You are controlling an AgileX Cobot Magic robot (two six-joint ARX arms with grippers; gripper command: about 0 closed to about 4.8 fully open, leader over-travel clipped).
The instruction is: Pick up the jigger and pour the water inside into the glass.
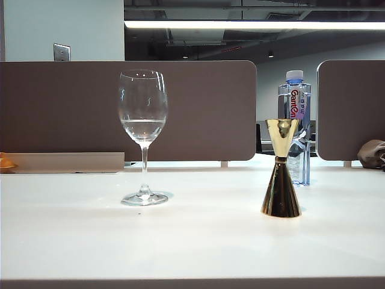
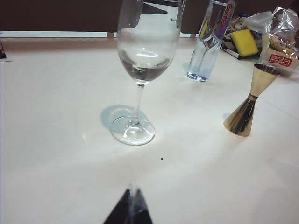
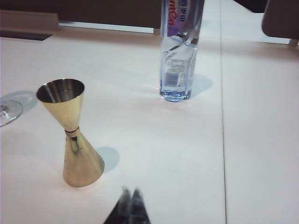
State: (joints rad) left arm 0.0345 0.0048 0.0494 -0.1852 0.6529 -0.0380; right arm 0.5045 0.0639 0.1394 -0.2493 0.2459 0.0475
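**Exterior view: jigger and glass upright, both grippers back from the table**

Exterior view showed the white table (image 1: 192, 241) as the largest surface, its front edge running across the bottom of the frame and its back edge meeting 2 brown divider panels (image 1: 126, 111). Wide bare tabletop lay in front of everything and between the 2 task items.

The glass (image 1: 143, 135) stood upright on the left, its foot flat on the table and well clear of every edge. The water (image 1: 143, 127) sat in the lower part of its bowl. A plastic bottle (image 1: 295, 126) with a white cap stood upright toward the back right, near the rear edge.

The jigger (image 1: 281, 168) stood upright on its wider cone in front of the bottle, apart from it and well apart from the glass. In the right wrist view its upper cup (image 3: 60, 89) faced up; whether it held liquid could not be told.

Neither arm appeared in the exterior view. The left gripper (image 2: 131, 208) showed in its wrist view as dark fingertips pressed together, hovering short of the glass's foot with open table between. The right gripper (image 3: 131, 207) likewise had its fingertips together, holding nothing, just short of the jigger's base.
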